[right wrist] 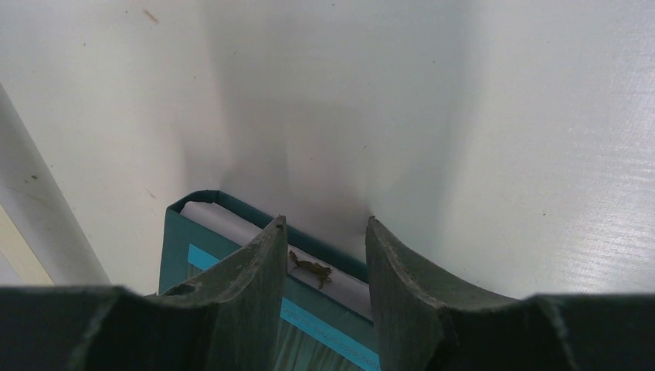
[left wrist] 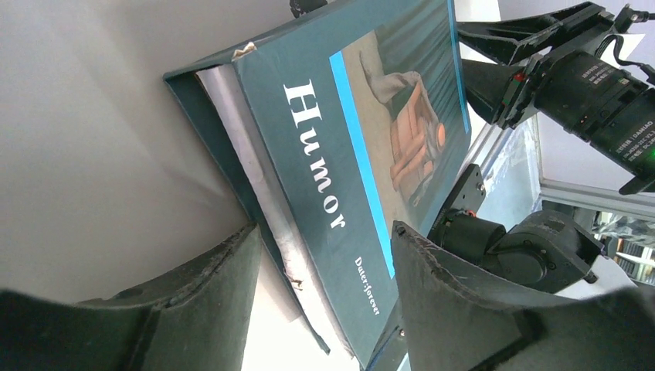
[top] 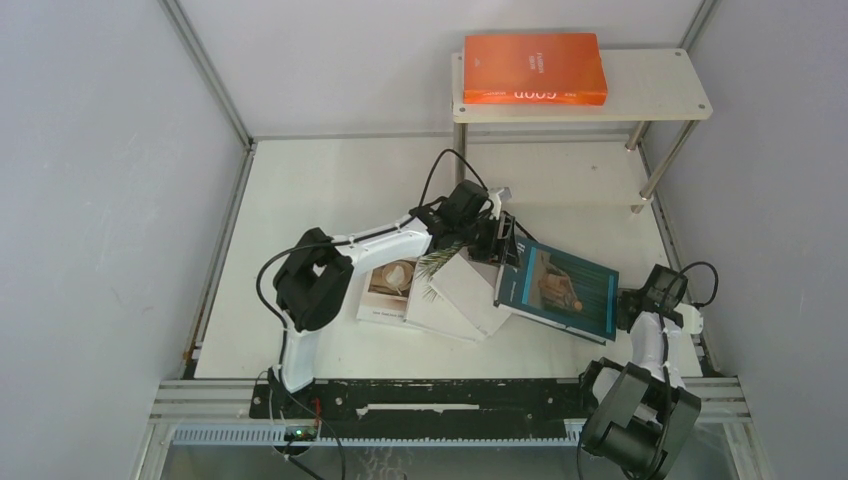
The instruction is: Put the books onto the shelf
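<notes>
The left gripper (top: 504,242) is open around the far-left corner of the dark teal picture-cover book (top: 560,292). The right gripper (top: 624,306) clamps its right edge. The right gripper's jaws are parted only by the book's thickness, holding it tilted above the white worktop (top: 330,190) near its right edge. The bright orange book (top: 535,68) lies on the pale beige metal-legged shelf (top: 660,92) at the far-right corner.

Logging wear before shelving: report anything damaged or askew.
The teal book looks worn: its cover is torn at one corner and the page edges are frayed.
</notes>
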`<state>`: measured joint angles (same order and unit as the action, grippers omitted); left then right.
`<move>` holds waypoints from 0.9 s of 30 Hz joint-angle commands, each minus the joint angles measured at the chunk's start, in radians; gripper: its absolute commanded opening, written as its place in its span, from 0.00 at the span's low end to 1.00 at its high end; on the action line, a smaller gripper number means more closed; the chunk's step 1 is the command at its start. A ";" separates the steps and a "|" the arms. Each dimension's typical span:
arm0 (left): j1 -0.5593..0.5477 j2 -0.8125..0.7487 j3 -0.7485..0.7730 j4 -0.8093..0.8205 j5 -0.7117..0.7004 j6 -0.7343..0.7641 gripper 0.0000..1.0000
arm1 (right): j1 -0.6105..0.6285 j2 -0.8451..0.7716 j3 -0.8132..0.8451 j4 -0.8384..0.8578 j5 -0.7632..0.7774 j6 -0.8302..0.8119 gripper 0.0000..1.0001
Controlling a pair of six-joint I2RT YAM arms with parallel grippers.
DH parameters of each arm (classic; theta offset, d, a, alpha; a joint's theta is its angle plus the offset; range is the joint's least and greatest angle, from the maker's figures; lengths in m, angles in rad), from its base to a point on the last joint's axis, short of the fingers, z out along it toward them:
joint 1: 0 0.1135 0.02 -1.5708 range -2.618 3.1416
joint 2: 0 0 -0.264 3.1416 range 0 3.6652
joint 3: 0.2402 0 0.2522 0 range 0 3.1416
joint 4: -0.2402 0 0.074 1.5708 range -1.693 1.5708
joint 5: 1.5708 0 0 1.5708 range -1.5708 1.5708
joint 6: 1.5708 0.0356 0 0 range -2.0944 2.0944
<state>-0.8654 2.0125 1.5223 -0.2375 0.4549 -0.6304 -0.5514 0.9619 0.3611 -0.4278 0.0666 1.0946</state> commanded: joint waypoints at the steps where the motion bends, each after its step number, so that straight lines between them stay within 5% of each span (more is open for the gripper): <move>1: -0.019 -0.034 -0.019 0.102 0.075 -0.041 0.64 | 0.050 0.002 0.024 -0.044 -0.102 0.028 0.50; 27: -0.079 -0.024 0.026 0.197 0.213 -0.089 0.40 | 0.078 -0.065 0.095 -0.113 -0.175 -0.026 0.48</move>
<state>-0.8562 2.0121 1.5047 -0.1738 0.5179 -0.6662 -0.5331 0.9253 0.4183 -0.4927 0.0891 1.0431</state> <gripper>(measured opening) 0.431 0.487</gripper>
